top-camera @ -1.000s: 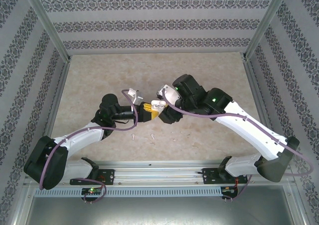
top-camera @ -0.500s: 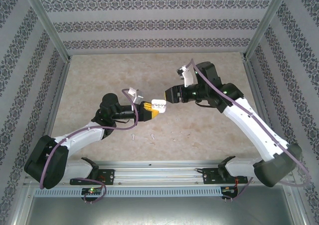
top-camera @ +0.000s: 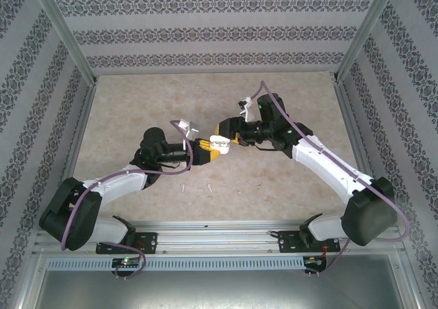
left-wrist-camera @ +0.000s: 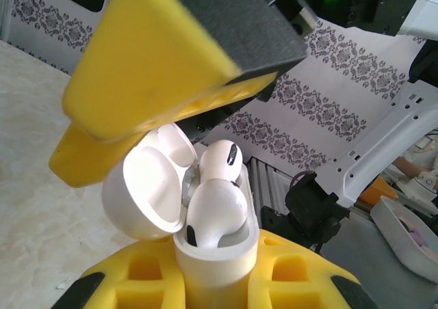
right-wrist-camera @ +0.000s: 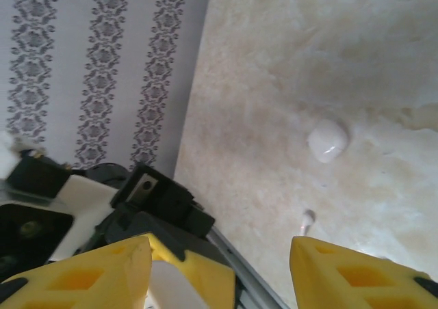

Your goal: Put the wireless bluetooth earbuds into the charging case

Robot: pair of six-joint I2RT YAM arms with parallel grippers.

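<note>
**A:** Start with the left gripper (top-camera: 209, 150). What has it got?

**B:** It is clamped tight on the charging case (left-wrist-camera: 213, 281). In the left wrist view the white body stands upright between its two yellow fingers (left-wrist-camera: 137, 281).

**A:** Is the case open?

**B:** Yes. The lid (left-wrist-camera: 144, 193) is swung back to the left. Two earbuds (left-wrist-camera: 215, 210) sit inside, rounded heads up, one behind the other.

**A:** And the right gripper (top-camera: 228, 128)?

**B:** Its jaws stand well apart. In the right wrist view, bare table shows through the gap between the yellow fingertips (right-wrist-camera: 359, 271), and nothing is gripped there. In the left wrist view, one of those fingers hangs just above the lid. It is very close, but I cannot tell whether it touches.

**A:** How do the two sit in the overhead view?

**B:** They are nearly tip to tip over the middle of the table (top-camera: 137, 104), with the held case between them.

**A:** Anything lying about?

**B:** Two loose earbuds (top-camera: 185, 186) lie on the table nearer the arm bases. They are near each other and apart from the held case. The right wrist view also shows a second case (right-wrist-camera: 327, 140), closed, on the table, with a single earbud (right-wrist-camera: 308, 219) near it.
</note>
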